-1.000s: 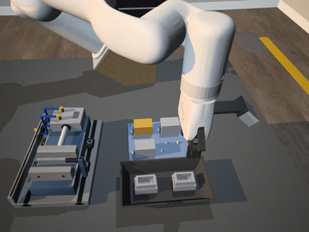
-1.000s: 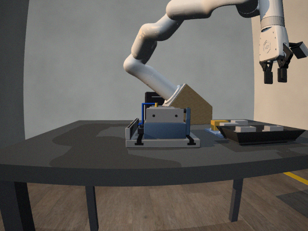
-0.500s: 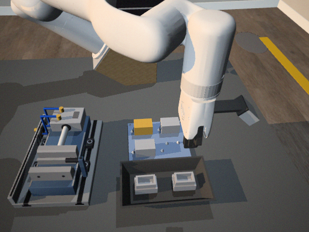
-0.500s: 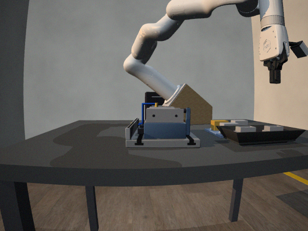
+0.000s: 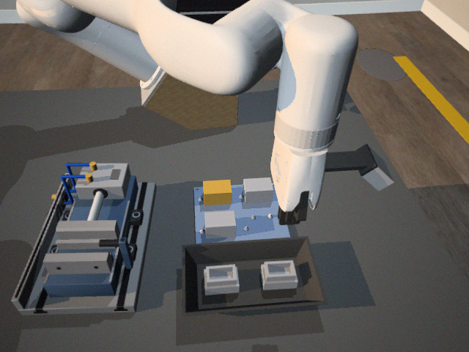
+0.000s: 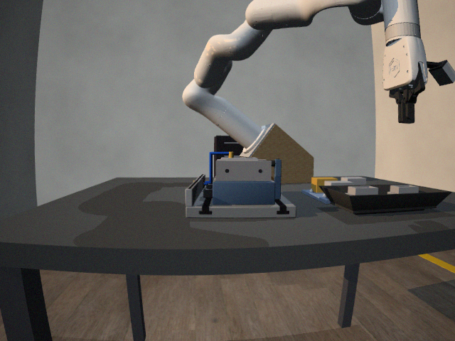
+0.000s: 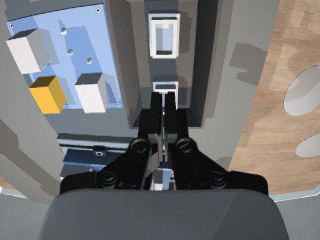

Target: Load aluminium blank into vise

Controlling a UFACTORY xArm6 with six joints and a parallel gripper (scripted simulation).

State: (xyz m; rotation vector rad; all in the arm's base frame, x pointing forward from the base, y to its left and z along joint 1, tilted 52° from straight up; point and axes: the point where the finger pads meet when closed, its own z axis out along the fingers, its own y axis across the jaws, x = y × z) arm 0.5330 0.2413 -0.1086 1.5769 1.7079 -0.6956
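Observation:
My gripper is shut on nothing and hangs high above the right end of the outfeed tray; it also shows in the side view and the wrist view. Two finished parts lie in the tray, pockets up: one left, one right. The blue infeed plate holds a brass blank and two aluminium blanks, one at the back and one at the front left. The vise stands at the left with its opening empty; the work stop is a dark rod.
Small pins stick up from the infeed plate. Blue hoses with yellow fittings rise at the vise's far end. The arm's wedge-shaped base stands behind the plate. The table edge is to the right, with wooden floor beyond.

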